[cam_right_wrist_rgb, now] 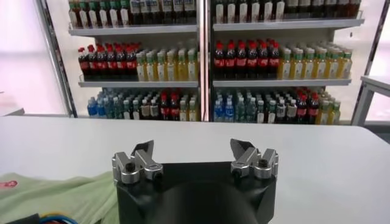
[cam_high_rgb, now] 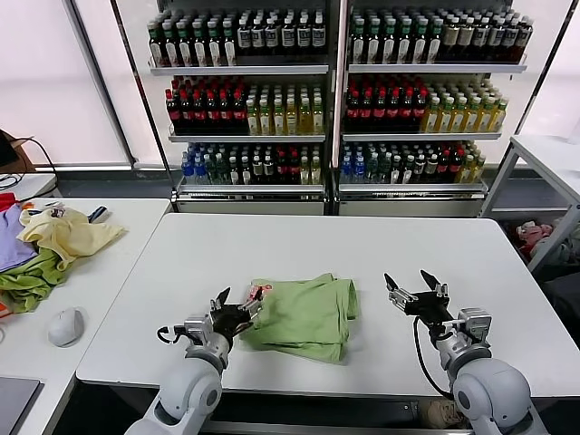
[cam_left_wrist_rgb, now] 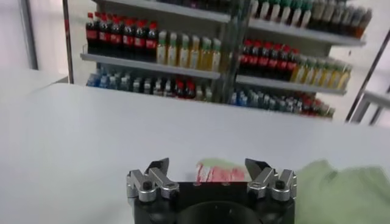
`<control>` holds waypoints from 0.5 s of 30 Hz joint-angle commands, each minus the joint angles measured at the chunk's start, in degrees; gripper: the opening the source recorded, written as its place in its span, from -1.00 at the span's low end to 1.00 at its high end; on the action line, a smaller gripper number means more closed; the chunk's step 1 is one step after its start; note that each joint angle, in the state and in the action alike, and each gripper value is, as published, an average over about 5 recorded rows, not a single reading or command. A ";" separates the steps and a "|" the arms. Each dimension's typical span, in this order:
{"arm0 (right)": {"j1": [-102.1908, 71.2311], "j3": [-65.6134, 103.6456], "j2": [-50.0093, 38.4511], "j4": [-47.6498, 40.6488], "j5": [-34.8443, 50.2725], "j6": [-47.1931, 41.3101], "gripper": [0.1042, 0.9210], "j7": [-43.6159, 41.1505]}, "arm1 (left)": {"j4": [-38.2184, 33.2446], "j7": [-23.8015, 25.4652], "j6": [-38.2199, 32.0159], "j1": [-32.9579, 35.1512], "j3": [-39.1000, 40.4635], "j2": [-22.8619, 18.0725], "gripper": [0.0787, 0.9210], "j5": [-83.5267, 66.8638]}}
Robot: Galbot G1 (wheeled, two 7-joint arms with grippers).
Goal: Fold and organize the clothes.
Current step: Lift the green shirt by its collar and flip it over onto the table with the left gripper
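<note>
folded green polo shirt [cam_high_rgb: 304, 314] lies between both open pincers on white table [cam_high_rgb: 317, 245].

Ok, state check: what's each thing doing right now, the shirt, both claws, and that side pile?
Light green polo shirt: folded into a compact bundle on the white table, red-and-white print showing at its left edge.
Left claw: open, at the shirt's left edge, holding nothing.
Right claw: open, empty, clear of the shirt.
Heaped garments: unfolded, on the side table.

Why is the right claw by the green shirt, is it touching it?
Apart. Head view shows bare table between the open right gripper and the folded green shirt.
</note>
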 commanded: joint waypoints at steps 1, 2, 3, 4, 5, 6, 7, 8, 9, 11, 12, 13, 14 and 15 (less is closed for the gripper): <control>0.10 0.17 -0.20 -0.05 -0.07 0.01 0.76 -0.03 | 1.52 1.96 2.03 3.16 2.96 0.41 0.77 9.96; 0.14 0.19 -0.25 -0.08 -0.06 0.01 0.76 -0.03 | 1.66 2.04 2.18 2.99 3.41 0.15 0.77 10.00; 0.18 0.20 -0.28 -0.10 -0.04 0.01 0.76 -0.04 | 1.88 2.10 2.26 2.79 3.80 -0.06 0.77 10.07; 0.21 0.21 -0.30 -0.13 -0.03 0.02 0.76 -0.04 | 2.13 2.14 2.32 2.59 4.11 -0.25 0.77 10.13; 0.25 0.21 -0.31 -0.16 -0.03 0.02 0.76 -0.04 | 2.38 2.15 2.35 2.38 4.34 -0.42 0.77 10.19; 0.29 0.20 -0.32 -0.20 -0.03 0.02 0.76 -0.05 | 2.68 2.14 2.33 2.18 4.53 -0.54 0.76 10.24; 0.34 0.19 -0.33 -0.25 -0.02 0.02 0.76 -0.05 | 2.94 2.14 2.27 2.00 4.66 -0.63 0.75 10.29; 0.39 0.19 -0.34 -0.31 -0.02 0.03 0.76 -0.06 | 3.15 2.14 2.23 1.87 4.73 -0.67 0.74 10.29; 0.45 0.17 -0.34 -0.37 -0.02 0.03 0.76 -0.06 | 3.33 2.14 2.18 1.76 4.78 -0.68 0.71 10.26; 0.59 0.13 -0.35 -0.53 -0.02 0.05 0.76 -0.06 | 3.56 2.18 2.10 1.65 4.76 -0.61 0.61 10.11; 0.68 0.10 -0.35 -0.60 -0.02 0.06 0.76 -0.06 | 3.64 2.20 2.07 1.62 4.69 -0.56 0.55 9.93; 0.76 0.06 -0.36 -0.66 -0.02 0.07 0.76 -0.06 | 3.72 2.22 2.05 1.61 4.59 -0.50 0.47 9.67; 0.85 0.03 -0.36 -0.71 -0.01 0.07 0.76 -0.06 | 3.78 2.24 2.04 1.59 4.45 -0.45 0.41 9.30; 0.93 0.00 -0.36 -0.76 0.00 0.08 0.76 -0.06 | 3.80 2.26 2.04 1.58 4.24 -0.42 0.34 8.67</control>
